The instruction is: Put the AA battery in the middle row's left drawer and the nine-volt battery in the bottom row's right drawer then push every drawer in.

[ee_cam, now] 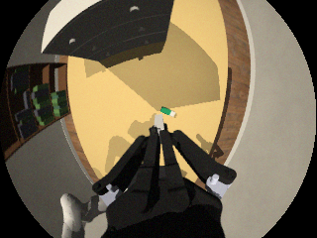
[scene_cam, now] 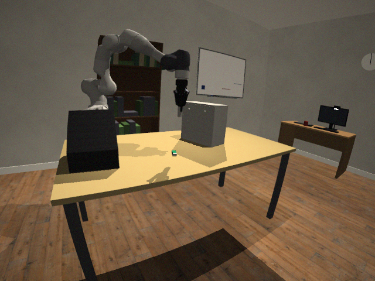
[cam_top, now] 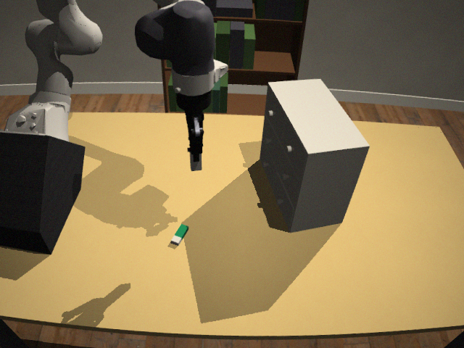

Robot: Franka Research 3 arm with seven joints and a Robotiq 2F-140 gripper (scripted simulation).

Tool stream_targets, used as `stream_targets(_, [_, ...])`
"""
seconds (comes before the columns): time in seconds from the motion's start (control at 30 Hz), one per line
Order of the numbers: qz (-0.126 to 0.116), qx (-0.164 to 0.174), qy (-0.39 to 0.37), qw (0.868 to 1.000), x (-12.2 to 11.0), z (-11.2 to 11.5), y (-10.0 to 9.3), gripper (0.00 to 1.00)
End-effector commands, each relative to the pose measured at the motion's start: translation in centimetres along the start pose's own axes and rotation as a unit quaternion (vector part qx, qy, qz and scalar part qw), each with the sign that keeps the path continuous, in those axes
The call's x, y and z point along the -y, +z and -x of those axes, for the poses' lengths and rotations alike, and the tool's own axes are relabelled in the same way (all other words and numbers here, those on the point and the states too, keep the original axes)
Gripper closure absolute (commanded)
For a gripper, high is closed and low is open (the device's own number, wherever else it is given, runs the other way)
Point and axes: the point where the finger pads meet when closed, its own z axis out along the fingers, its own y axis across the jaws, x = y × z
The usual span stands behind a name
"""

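Observation:
The small chest (cam_top: 325, 187) (scene_cam: 219, 127) (ee_cam: 119, 30) stands upright on the table, with its dark front facing the robot side. Its drawers look pushed in, and small round knobs show on the front. My gripper (cam_top: 196, 165) (scene_cam: 180, 112) (ee_cam: 159, 120) is shut and empty. It points down, high above the table, in front of the chest. A small green and white block (cam_top: 179, 234) (scene_cam: 174, 153) (ee_cam: 167, 111) lies on the table, by the edge of the chest's shadow. No AA battery or nine-volt battery can be made out; the drawers' insides are hidden.
A large black box (cam_top: 22, 187) (scene_cam: 91, 136) stands at the left side of the table (cam_top: 149, 270) (scene_cam: 136, 175), in front of the arm's base. A bookcase (cam_top: 275, 61) (scene_cam: 139, 78) stands behind the table. The arm reaches over the table from the left.

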Motion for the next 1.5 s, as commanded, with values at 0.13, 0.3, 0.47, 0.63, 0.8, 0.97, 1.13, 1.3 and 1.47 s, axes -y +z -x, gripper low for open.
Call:
stream_targets(0.13, [0.0, 0.002, -0.016, 1.0, -0.04, 0.1, -0.07, 1.0])
stream_targets(0.3, [0.0, 0.002, -0.016, 1.0, -0.04, 0.1, -0.07, 1.0])
stream_targets(0.47, [0.0, 0.002, -0.016, 1.0, -0.04, 0.1, -0.07, 1.0])
stream_targets(0.63, [0.0, 0.002, -0.016, 1.0, -0.04, 0.1, -0.07, 1.0])
stream_targets(0.8, [0.0, 0.002, -0.012, 1.0, 0.0, 0.09, 0.01, 0.0])
stream_targets(0.97, [0.0, 0.002, -0.012, 1.0, 0.0, 0.09, 0.01, 0.0])
stream_targets(1.13, [0.0, 0.002, -0.012, 1.0, 0.0, 0.09, 0.01, 0.0])
stream_targets(1.3, [0.0, 0.002, -0.012, 1.0, 0.0, 0.09, 0.01, 0.0])
stream_targets(1.47, [0.0, 0.002, -0.012, 1.0, 0.0, 0.09, 0.01, 0.0])
